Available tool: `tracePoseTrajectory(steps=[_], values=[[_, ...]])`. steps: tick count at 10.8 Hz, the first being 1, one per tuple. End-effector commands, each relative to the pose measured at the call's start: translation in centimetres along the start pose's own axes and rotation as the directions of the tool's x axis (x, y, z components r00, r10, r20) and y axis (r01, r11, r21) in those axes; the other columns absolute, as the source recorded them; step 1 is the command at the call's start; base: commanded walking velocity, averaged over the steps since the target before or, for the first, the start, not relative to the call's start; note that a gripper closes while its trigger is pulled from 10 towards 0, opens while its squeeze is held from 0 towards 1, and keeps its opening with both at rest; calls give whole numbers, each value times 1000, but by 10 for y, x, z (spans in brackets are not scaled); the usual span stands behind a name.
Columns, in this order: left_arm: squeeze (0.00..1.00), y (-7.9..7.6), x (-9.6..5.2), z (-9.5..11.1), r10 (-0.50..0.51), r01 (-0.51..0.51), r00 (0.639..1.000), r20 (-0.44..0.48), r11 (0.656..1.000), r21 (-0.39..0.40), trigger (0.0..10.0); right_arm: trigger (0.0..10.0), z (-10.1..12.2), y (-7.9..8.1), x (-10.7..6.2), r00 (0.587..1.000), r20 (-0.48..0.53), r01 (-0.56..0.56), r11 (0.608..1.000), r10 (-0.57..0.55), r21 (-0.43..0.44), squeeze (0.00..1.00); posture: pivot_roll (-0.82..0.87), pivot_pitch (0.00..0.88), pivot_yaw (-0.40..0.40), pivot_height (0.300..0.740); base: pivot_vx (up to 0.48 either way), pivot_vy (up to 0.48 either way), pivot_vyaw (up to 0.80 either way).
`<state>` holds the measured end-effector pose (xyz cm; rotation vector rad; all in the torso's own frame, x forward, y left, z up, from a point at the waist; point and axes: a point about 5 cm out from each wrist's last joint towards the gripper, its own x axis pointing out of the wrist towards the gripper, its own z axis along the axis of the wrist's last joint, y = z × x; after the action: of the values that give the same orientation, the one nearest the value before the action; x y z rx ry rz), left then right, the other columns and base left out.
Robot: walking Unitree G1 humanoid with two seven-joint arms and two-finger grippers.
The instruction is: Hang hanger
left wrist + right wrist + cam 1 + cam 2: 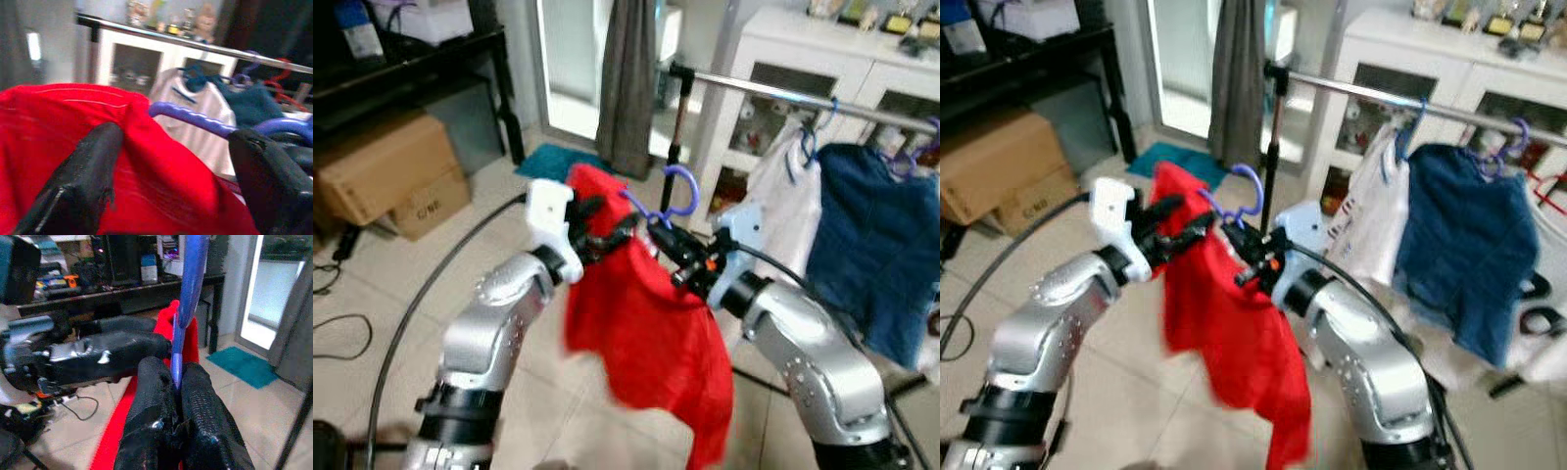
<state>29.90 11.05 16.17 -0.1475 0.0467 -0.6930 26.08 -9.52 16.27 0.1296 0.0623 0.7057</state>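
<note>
A: Item one, far left?

B: Cardboard box (382, 166) on the floor, under a dark shelf. Not part of the job.

A: Next.

B: Left gripper (607, 233), raised at chest height. Its fingers (83, 176) stand apart, straddling the shoulder of the red garment (646, 333); whether they actually bear on the cloth cannot be told.

A: The task's thing?

B: Purple hanger (677, 196), carrying the red garment, held up between the two grippers. Hook points upward and curls over toward the rail side.

A: Right gripper?

B: Right gripper (671, 247), fingers closed tight on the hanger's neck just below the hook; the right wrist view shows the purple stem pinched between both pads.

A: Then the target.

B: Metal rail (773, 95), running left to right, above and beyond the hook, off to the right. A white garment (783, 186) and a blue garment (871, 245) already hang there; the bare stretch lies near the rail's left end.

A: Judgement?

B: The right arm is the nearer one, and the hook must rise and travel forward-right to clear that rail.
</note>
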Motion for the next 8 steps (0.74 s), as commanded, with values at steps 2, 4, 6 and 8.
tracePoseTrajectory(steps=[2,4,6,8], values=[[1000,-12,4,1,-88,88,996,-9,996,8,10000,0,6,5,1,999,39,-30,999,31,-26,0,-81,0,-31,740,0,0,0],[0,-10,5,-5,-77,77,995,-63,997,1,4118,0,5,6,1,999,32,-35,999,37,-41,0,-92,0,-22,740,0,0,0],[0,10,9,-11,83,-79,989,-126,996,36,0,0,7,5,1,999,41,-32,998,34,-47,0,-94,0,-16,740,0,0,0],[0,12,8,-9,95,-96,988,-118,995,0,0,0,9,5,2,998,49,-29,998,32,-47,0,-88,0,-14,740,0,0,0]])
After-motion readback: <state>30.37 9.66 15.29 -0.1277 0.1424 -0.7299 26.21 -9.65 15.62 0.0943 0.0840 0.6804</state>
